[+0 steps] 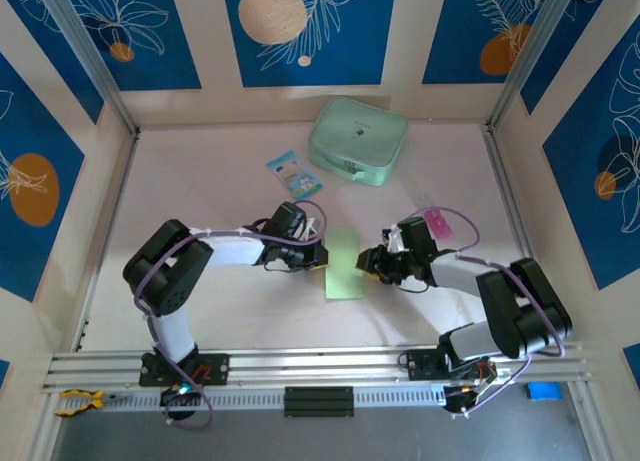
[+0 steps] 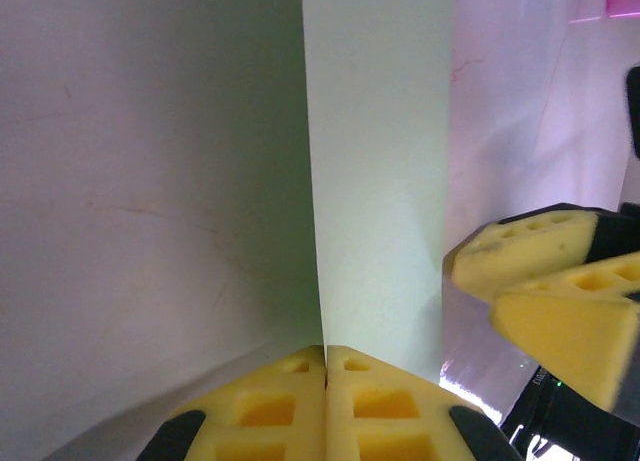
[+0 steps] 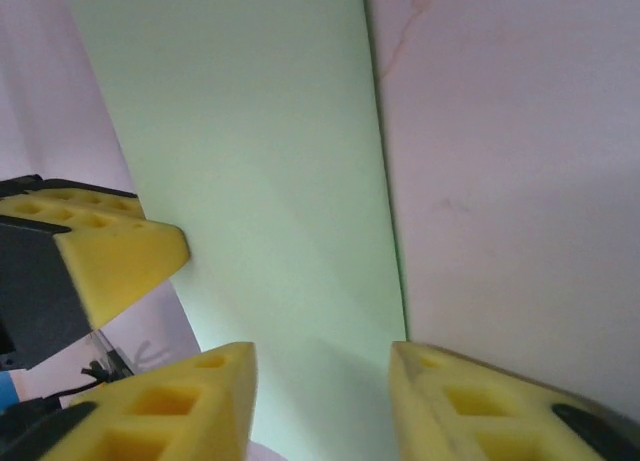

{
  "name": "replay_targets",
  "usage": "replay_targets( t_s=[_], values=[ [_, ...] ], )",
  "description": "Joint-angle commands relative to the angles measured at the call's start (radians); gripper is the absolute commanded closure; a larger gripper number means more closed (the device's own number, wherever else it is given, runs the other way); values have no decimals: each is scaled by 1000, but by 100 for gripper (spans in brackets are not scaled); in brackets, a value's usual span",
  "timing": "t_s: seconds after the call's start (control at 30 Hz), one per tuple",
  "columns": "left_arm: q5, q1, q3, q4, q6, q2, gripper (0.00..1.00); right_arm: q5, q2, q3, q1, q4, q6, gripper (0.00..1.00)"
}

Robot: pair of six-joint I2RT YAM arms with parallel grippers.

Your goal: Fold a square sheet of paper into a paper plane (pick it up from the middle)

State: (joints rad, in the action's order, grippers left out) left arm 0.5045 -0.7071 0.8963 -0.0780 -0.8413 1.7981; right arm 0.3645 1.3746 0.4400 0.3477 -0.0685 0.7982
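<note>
The left end effector (image 1: 316, 258) was closed, its yellow pads (image 2: 385, 406) pressed together on one long edge of the square sheet of paper (image 1: 343, 264). The sheet was doubled into a narrow pale-green strip and ran straight ahead of those fingertips across the surface (image 1: 200, 196). Well beyond the left end effector, toward the far wall, lay a blue-and-white packet (image 1: 294, 174) and a mint-green case (image 1: 358, 141), both apart from the sheet. Directly opposite, across the strip, the right end effector (image 1: 368, 264) was open. In its wrist view its two fingers (image 3: 200, 406) stood apart with the strip's other long edge lying between them, and no contact could be made out. The strip therefore sat between the two end effectors, pinched from the left and merely bracketed from the right. Judging by the doubled outline, the centre fold seemed to be made, and the step in hand looked like setting or holding that crease. The next move would probably call for the left end effector to hold the sheet in place. The right could then close lightly on the free edge, or reach for a corner ahead of it, to begin the pointed nose without dragging the thin paper out of line.
</note>
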Motion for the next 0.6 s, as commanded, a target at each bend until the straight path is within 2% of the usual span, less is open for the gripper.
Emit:
replay_targets(
  t_s=[0.0, 0.07, 0.17, 0.33, 0.43, 0.57],
  values=[
    [-1, 6, -15, 18, -20, -36, 100, -76, -107, 28, 28, 148, -51, 53],
    [1, 9, -14, 17, -25, -42, 100, -126, -157, 41, 60, 187, -82, 52],
    [9, 10, -15, 13, -33, -47, 100, -296, -219, 46, 161, 219, -132, 51],
    [23, 16, -18, 2, -47, -52, 100, -658, -315, -11, 449, 110, -327, 46],
    [33, 20, -19, -8, -60, -55, 100, -738, -323, -44, 555, 28, -455, 44],
    [43, 22, -18, -12, -76, -54, 100, -841, -262, -23, 663, 16, -585, 44]
  ],
)
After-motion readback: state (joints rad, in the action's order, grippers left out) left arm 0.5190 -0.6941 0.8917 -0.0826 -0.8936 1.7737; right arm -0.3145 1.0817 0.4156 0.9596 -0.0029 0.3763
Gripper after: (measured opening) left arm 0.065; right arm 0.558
